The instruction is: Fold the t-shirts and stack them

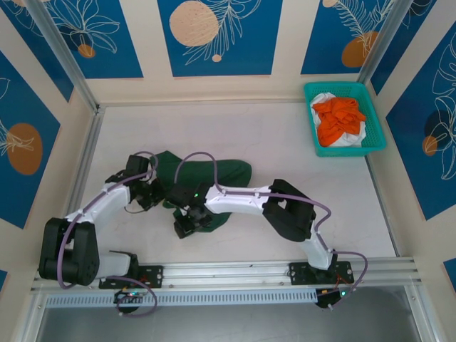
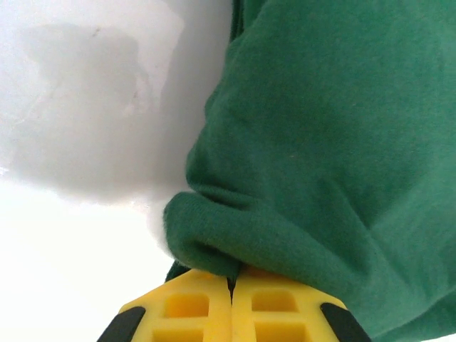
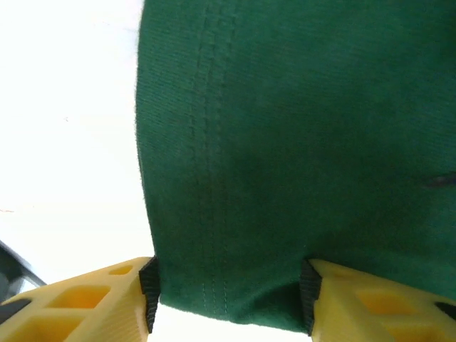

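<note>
The dark green t-shirt (image 1: 224,173) lies bunched on the white table (image 1: 285,135), left of centre. My left gripper (image 1: 152,194) sits at the shirt's left edge; in the left wrist view it (image 2: 231,276) is shut on a rolled fold of the green cloth (image 2: 320,142). At the shirt's near edge is my right gripper (image 1: 187,222). In the right wrist view it (image 3: 228,299) stands open, with a stitched hem of the green cloth (image 3: 299,128) lying between its fingers. An orange t-shirt (image 1: 340,117) lies on a white one (image 1: 353,140) in the basket.
The teal mesh basket (image 1: 311,117) stands at the back right corner of the table. Metal rails run along the left side (image 1: 85,153) and the near edge (image 1: 235,271). Bare table surface lies between the green shirt and the basket.
</note>
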### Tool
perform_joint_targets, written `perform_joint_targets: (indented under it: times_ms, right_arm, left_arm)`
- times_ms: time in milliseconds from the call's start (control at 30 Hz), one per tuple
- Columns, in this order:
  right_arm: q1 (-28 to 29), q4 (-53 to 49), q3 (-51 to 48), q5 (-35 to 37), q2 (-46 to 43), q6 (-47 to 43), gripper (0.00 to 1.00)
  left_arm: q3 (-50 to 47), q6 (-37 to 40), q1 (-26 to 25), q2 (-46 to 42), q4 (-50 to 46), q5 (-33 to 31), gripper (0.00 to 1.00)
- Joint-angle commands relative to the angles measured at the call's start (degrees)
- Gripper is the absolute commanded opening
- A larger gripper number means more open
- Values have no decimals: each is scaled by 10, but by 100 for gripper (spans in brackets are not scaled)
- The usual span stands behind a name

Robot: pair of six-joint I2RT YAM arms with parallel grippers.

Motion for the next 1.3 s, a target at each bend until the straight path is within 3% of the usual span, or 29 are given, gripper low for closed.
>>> perform_joint_targets:
  times_ms: [0,133,367,467,600,800,1000,1267]
  right_arm:
    - [-4,-30,17,21,10,10,42]
    - [-19,-7,-17,14,-42,17,16]
    - [-57,-1,-70,-39,-232,7,0]
    - [-103,-39,-81,-61,-326,12,0]
    - [-214,-86,-92,-89,-442,15,0]
    - [-381,-137,-79,-123,-524,16,0]
    - [-432,-180,-42,-127,-533,40,0]
    - [-447,-153,-28,-96,-543,55,0]
  left_arm:
    - [27,0,7,-4,7,22,0]
    - [51,-4,7,-12,3,28,0]
    - [154,7,5,-56,-34,25,0]
    - [208,7,5,-90,-48,16,0]
    - [264,18,5,-139,-62,-12,0]
    - [269,18,4,-188,-55,-56,0]
    - [210,-18,5,-210,-55,-63,0]
    - [234,-22,4,-212,-96,-80,0]
